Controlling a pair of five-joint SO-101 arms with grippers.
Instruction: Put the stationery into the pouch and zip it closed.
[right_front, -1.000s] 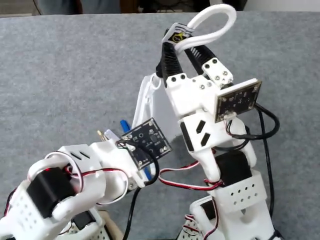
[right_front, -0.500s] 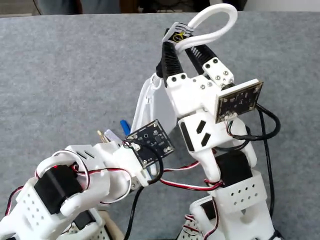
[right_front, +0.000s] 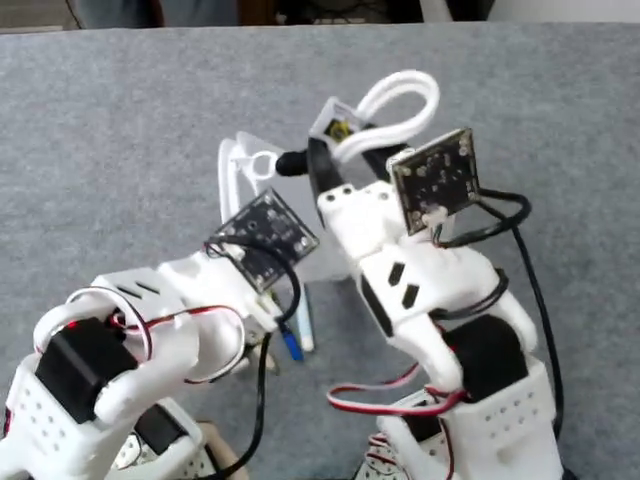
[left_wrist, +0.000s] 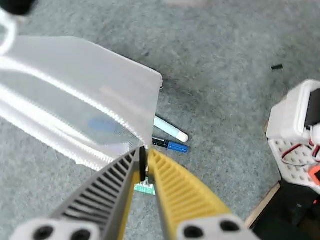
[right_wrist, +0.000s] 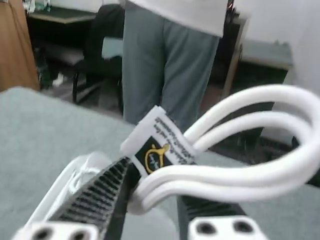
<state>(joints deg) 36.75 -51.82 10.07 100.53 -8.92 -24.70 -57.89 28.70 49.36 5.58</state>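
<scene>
Where the high view looks down, the translucent white pouch (right_front: 235, 185) sits between both arms. Left wrist view: the left gripper (left_wrist: 143, 162) pinches the pouch's edge, with a pale pen (left_wrist: 171, 130) and a blue-capped pen (left_wrist: 172, 146) just beside the pouch. Right wrist view: the right gripper (right_wrist: 150, 192) clamps the pouch's white loop strap (right_wrist: 240, 175).

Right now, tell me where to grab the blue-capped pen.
I'd take the blue-capped pen near its cap, from above, jaws across the barrel: it lies flat on the table, its other end hidden behind the pouch, a pale pen close alongside.
</scene>
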